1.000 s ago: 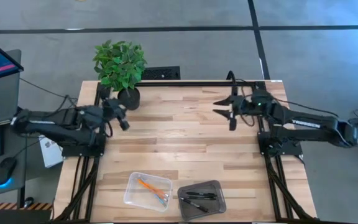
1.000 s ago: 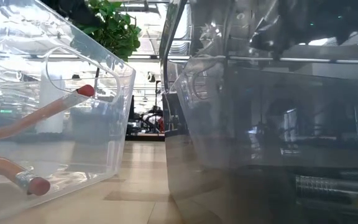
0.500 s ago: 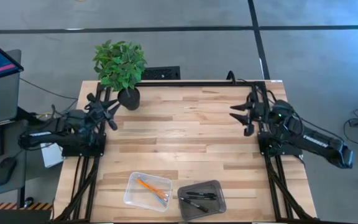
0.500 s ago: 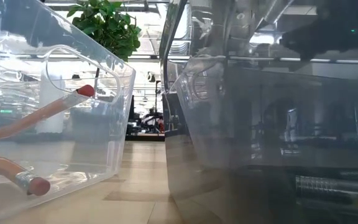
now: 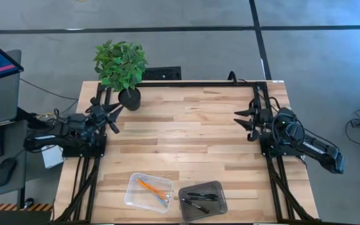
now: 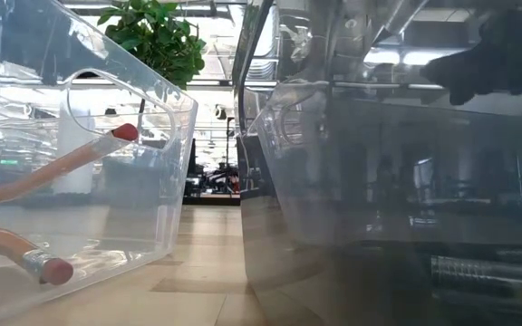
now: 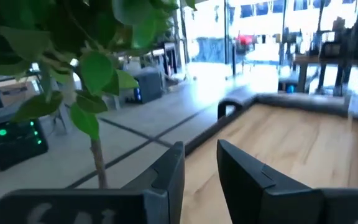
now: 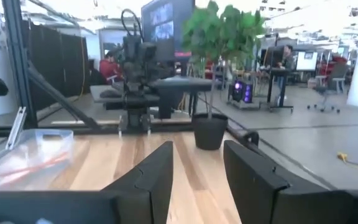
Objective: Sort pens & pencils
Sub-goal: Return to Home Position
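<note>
Fingers (image 7: 168, 173) of the left gripper (image 5: 109, 117) stand spread with nothing between them. The gripper hangs at the table's (image 5: 186, 144) left edge, beside the potted plant (image 5: 121, 69). The right gripper (image 5: 247, 120) sits at the opposite edge, its fingers (image 8: 157, 169) likewise parted and empty.

The pencils (image 5: 146, 185) lie inside the transparent bin (image 5: 129, 190) at the near edge, well apart from both grippers. Two are orange, and a blue-grey one lies crossed beside them. The pens (image 5: 200, 197) lie in the dark bin (image 5: 200, 185) just beside it. No loose stick shows on the boards, so I judge the sorting complete.

Handling, as a judgement: all of these are light, stiff and slender, with smooth barrels likely to roll or slip. Tips may chip if dropped. The best hold would be across the shaft near mid-length. Sticks that cross or lie against a bin wall would be awkward to pinch.

No brand, label or legible writing is visible on the pens, pencils or bins.
</note>
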